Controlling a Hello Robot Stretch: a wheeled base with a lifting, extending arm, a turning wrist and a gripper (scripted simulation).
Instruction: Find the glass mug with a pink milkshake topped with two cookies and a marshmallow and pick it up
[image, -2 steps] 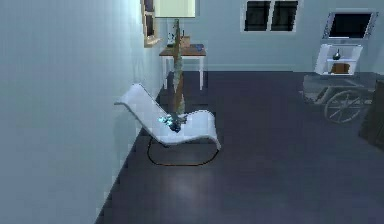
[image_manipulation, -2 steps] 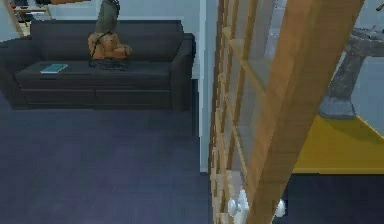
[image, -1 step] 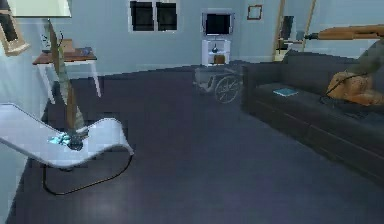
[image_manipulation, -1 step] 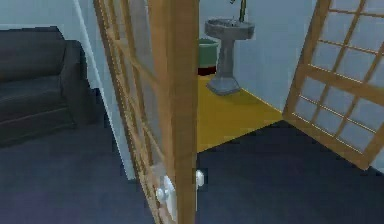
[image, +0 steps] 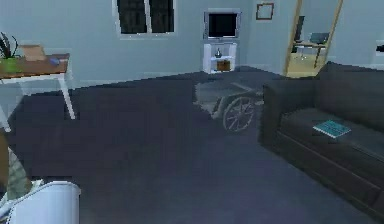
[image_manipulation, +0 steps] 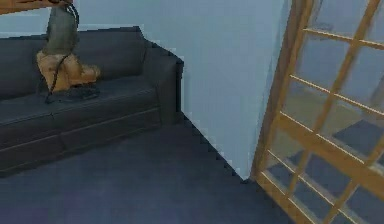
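Search step, you judge: mug not yet located, its place unknown. Hand state: cannot tell. Likeliest spots: table (image: 55, 68) far left, carrying plant (image: 8, 50) and small items; shelf unit (image: 221, 55) at far wall. Next: drive toward table, keeping left of wheelchair (image: 236, 105) and sofa (image: 320, 120).

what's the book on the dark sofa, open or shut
Shut: the book lies flat on the sofa seat, one teal cover showing, no spread pages.
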